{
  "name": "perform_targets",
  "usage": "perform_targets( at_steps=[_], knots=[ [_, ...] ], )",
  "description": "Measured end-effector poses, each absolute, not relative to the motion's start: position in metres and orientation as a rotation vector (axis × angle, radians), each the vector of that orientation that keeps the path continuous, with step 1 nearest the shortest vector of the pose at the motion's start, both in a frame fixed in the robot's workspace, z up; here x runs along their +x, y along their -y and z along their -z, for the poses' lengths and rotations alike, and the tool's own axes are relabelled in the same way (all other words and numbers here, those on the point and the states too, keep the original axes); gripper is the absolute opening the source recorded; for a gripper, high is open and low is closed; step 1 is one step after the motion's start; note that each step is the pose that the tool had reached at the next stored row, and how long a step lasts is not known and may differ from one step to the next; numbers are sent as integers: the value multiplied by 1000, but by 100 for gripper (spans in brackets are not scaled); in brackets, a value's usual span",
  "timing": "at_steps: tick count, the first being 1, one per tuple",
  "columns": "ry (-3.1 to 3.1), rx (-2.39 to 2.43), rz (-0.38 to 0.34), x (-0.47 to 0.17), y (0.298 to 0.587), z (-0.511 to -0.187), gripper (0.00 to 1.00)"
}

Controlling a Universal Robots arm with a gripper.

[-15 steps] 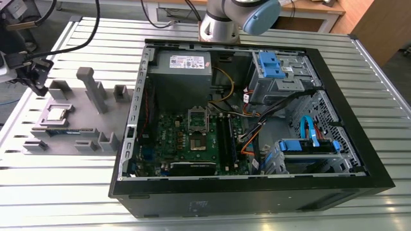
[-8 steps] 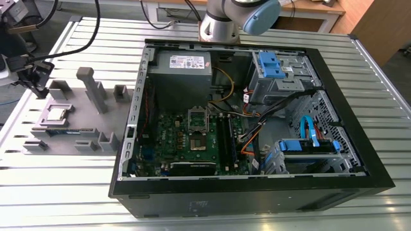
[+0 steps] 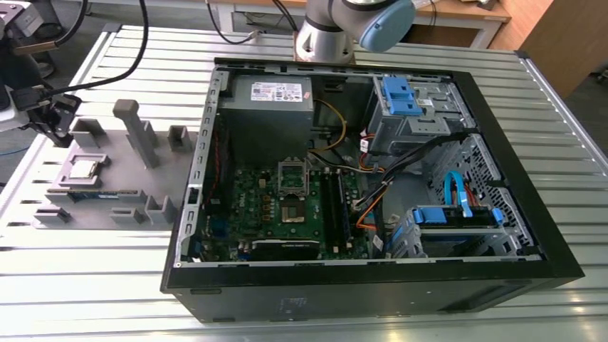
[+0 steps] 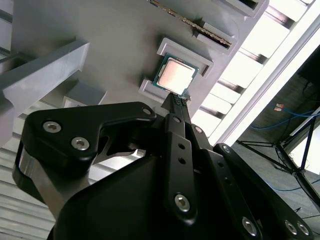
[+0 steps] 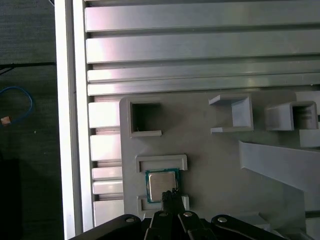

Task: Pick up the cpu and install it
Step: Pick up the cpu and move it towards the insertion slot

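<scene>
The cpu (image 3: 84, 169) is a small silver square with a thin green rim, lying flat in a shallow recess of the grey fixture tray (image 3: 114, 153) at the exterior view's left. Both wrist views show it too: cpu (image 4: 175, 73), cpu (image 5: 161, 185). My gripper (image 3: 59, 132) hangs over the tray's outer edge, a little above the chip. Its black fingers are pressed together, and the gripper (image 4: 180, 100) (image 5: 173, 192) points at one corner of the chip without holding it. The open socket (image 3: 290, 191) sits on the green motherboard inside the case.
The open black computer case (image 3: 532, 214) lies on the slatted metal table (image 3: 560, 107) beside the tray, with a grey power supply (image 3: 268, 96) and blue drive brackets (image 3: 399, 96). Upright grey posts (image 3: 138, 132) stand on the tray. A memory stick (image 3: 95, 192) lies near the cpu.
</scene>
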State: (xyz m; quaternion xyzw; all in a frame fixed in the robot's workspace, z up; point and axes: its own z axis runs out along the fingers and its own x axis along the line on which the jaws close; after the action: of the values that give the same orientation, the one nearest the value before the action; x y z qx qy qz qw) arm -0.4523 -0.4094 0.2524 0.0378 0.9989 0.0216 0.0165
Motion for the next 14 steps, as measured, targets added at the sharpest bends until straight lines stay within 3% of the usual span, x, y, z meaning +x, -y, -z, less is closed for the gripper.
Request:
perform_targets(
  at_steps=[14],
  knots=[
    [-3106, 118, -67, -452, 409, -251, 11]
  ],
)
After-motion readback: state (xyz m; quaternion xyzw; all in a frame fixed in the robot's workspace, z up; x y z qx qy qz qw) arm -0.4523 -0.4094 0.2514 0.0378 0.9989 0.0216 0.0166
